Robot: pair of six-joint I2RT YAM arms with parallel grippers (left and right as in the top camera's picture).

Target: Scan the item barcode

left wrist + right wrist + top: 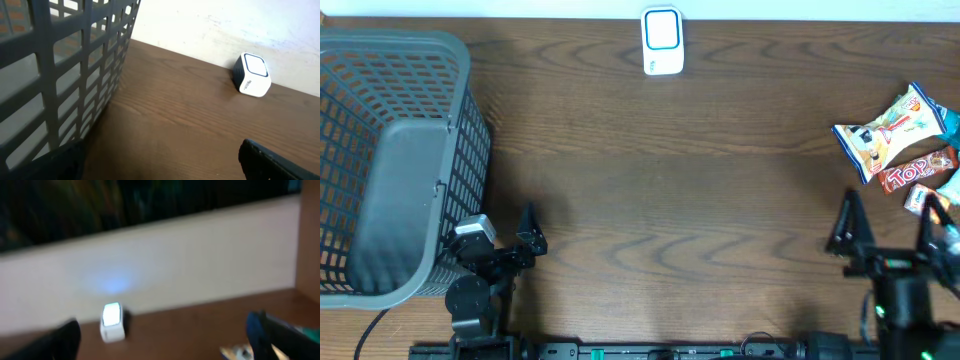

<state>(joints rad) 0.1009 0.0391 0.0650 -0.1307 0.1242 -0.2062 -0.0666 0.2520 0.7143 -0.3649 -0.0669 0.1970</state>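
The left fingers, beside the basket at the left edge of the bench, and the right fingers are spread and empty. The snack packets overlap at the right edge, so a grab might lift two, or hide the barcode from the far-edge scanner.

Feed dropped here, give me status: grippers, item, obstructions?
Left gripper, right gripper open, empty. Snack packets far right, not gripped. Scanner at far edge, nothing between.
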